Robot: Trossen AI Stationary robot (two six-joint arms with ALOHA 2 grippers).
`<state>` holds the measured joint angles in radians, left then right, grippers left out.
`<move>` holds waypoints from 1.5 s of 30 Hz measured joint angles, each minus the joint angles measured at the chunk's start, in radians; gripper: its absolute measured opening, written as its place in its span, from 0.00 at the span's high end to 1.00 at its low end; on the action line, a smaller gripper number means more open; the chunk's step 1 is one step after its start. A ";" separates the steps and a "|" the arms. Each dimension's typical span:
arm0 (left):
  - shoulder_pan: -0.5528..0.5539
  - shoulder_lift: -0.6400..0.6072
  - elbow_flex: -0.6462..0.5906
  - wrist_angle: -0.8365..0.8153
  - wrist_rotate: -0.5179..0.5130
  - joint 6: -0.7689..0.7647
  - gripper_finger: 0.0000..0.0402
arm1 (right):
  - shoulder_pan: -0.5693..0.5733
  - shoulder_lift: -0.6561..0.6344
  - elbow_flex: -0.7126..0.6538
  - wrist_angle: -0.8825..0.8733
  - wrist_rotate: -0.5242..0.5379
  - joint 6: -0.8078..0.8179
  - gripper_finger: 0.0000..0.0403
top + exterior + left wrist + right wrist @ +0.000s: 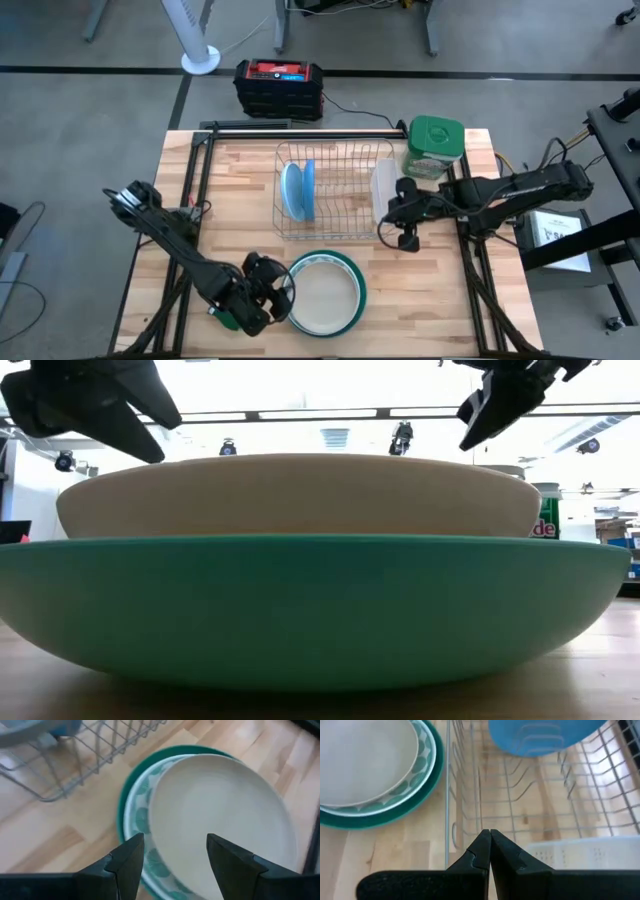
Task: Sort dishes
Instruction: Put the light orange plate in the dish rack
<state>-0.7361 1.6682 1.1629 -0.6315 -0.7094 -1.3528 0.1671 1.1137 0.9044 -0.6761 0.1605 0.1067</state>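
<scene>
A cream plate (322, 292) lies in a larger plate with a teal-green rim (355, 275) on the table's near middle; in the low view the cream plate (300, 495) rests inside the teal one (310, 610). Light blue plates (297, 190) stand on edge in the wire rack (335, 195). My left gripper (272, 296) hovers open just above the stack's left edge, its fingers (131, 862) over the cream plate's rim (165, 820). My right gripper (408, 238) is shut, empty, beside the rack's near right corner (451, 832).
A white holder (383, 192) hangs on the rack's right side. A green-lidded clear container (435, 148) stands at the far right. Something small and green (228, 320) shows under my left arm. Bare wood lies to the right of the stacked plates.
</scene>
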 joint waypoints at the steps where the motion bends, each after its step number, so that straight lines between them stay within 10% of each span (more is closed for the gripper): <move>1: 0.000 0.007 0.000 0.018 0.000 0.000 0.49 | 0.002 0.000 -0.005 0.004 0.000 0.007 1.00; 45: 0.112 0.113 0.000 0.031 0.204 -0.112 0.49 | 0.052 0.000 -0.115 0.031 -0.004 0.129 1.00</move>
<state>-0.6239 1.7817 1.1629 -0.6003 -0.5049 -1.4644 0.2188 1.1137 0.7891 -0.6454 0.1562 0.2361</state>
